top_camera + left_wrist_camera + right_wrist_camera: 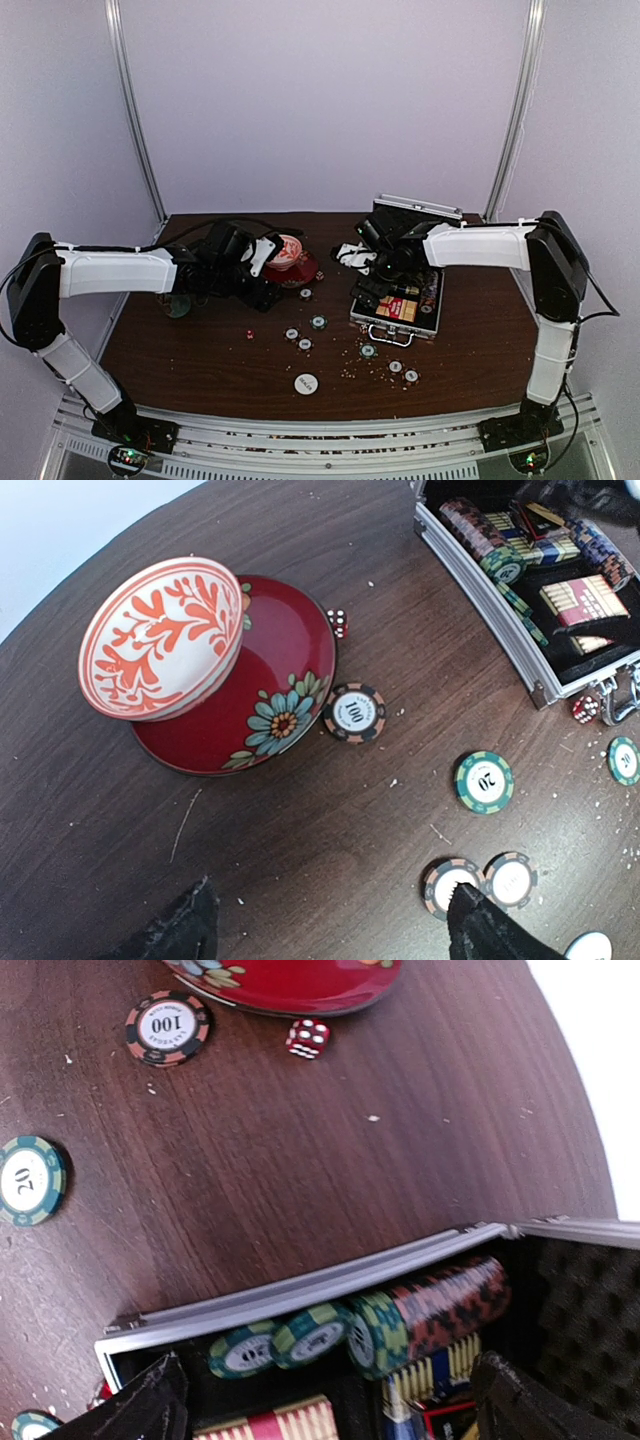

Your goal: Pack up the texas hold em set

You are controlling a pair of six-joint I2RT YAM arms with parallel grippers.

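The silver briefcase [395, 331] lies open at right, its lid [415, 208] upright. It holds rows of chips [430, 1310] and a red-yellow card box [585, 598]. My right gripper [378, 288] hangs open and empty over the case's left end [330, 1405]. My left gripper [265, 298] is open and empty above bare table [325, 925], its right fingertip [470, 910] over a chip [445, 880]. Loose chips [318, 322] lie in front. A 100 chip [354, 712], a 20 chip [484, 781], a white disc [306, 382] and a red die [250, 333] also lie loose.
A red-white bowl [285, 252] sits tilted on its red saucer [270, 695], behind my left gripper. A die [338, 622] lies by the saucer and another [584, 708] by the case latch. A greenish cup [178, 303] shows under my left arm. Crumbs are scattered on the table.
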